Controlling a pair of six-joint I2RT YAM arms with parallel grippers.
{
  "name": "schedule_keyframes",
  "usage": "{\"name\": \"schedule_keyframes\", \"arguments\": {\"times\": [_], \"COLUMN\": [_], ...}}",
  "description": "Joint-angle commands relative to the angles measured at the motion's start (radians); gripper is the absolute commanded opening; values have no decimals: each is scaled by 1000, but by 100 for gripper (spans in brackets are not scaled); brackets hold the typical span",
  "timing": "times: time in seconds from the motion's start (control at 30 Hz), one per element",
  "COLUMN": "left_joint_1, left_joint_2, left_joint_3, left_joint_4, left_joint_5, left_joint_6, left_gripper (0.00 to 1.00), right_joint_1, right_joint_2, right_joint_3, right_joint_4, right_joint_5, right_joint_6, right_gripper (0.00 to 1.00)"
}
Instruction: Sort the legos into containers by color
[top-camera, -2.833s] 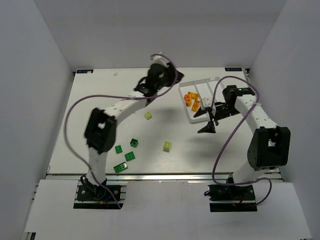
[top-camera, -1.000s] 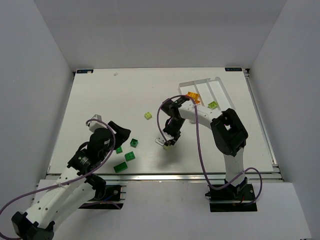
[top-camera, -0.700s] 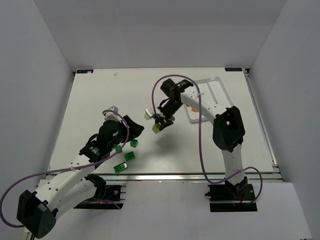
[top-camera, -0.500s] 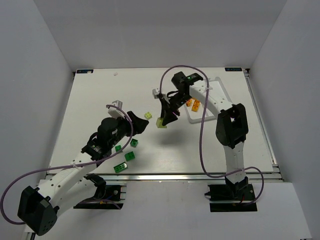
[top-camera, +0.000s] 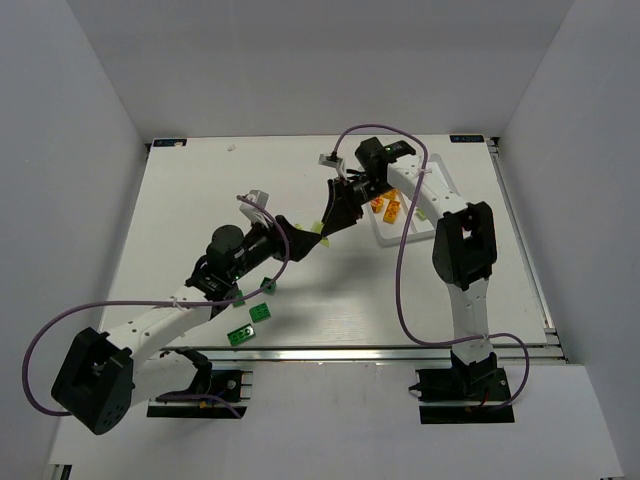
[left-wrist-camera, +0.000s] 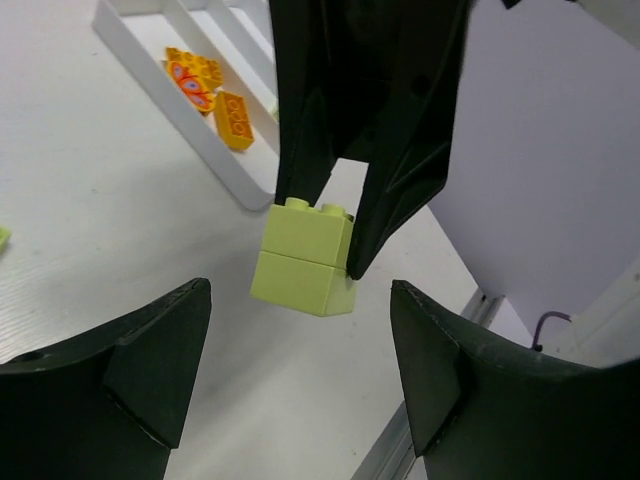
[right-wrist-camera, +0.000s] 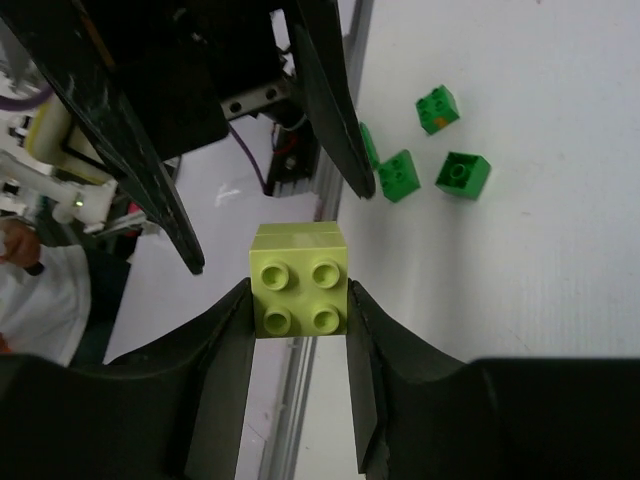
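1. Right gripper (top-camera: 327, 218): closed on a pale yellow-green brick (left-wrist-camera: 305, 262), pinched by two opposite side faces, studs toward the right wrist camera. Seam across the brick's middle, possibly two pieces stacked.
2. Brick held well clear of the table (top-camera: 190, 200), between the loose bricks and the tray (left-wrist-camera: 215, 160). Judged to be held up to the left gripper, with the side grip leaving the underside free.
3. Left gripper (left-wrist-camera: 300, 300): jaws spread wide and empty, facing the held brick and flanking it without contact. Judged to be a handover pose.
4. Tray: white, with long narrow compartments divided by low ridges, at the far right of the table.
   - Compartment nearest the grippers: orange bricks (left-wrist-camera: 205, 80), a small cluster lying close together.
   - Remaining compartments: largely hidden behind the right arm in the top view and cut off in the left wrist view, contents not readable.
5. Dark green bricks (top-camera: 260, 312): four, loose on the table beside the left arm, well apart from the tray, not yet sorted.
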Motion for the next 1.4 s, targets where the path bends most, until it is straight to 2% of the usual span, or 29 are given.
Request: {"name": "schedule_keyframes", "arguments": {"times": [0.0,0.2,0.7,0.9,0.97,1.0,1.07,1.13,1.37], "left_joint_1": [4,4,4,4,4,4,14,14,34], "left_joint_2": [4,25,96,113,118,118,116,102,38], "left_joint_3": [2,23,12,5,3,3,5,3,-38], "left_joint_4": [140,163,344,405,421,424,421,398,344], "left_joint_5": [98,125,124,110,112,112,107,96,87], "left_joint_6": [-26,-53,-165,-213,-218,-219,-221,-216,-202], "left_gripper": [82,80,46,41,34,22,8,0,0], "right_joint_1": [-6,-21,-32,-37,-35,-40,-46,-70,-182], "right_joint_2": [-59,-72,-112,-119,-122,-121,-118,-107,-61], "right_joint_3": [23,9,-16,-28,-32,-34,-37,-43,21], "right_joint_4": [20,40,14,3,0,1,15,66,118], "right_joint_5": [-123,-159,-229,-228,-223,-222,-214,-214,-125], "right_joint_6": [77,93,54,32,28,28,40,90,135], "right_gripper": [0,0,0,0,0,0,0,0,0]}}
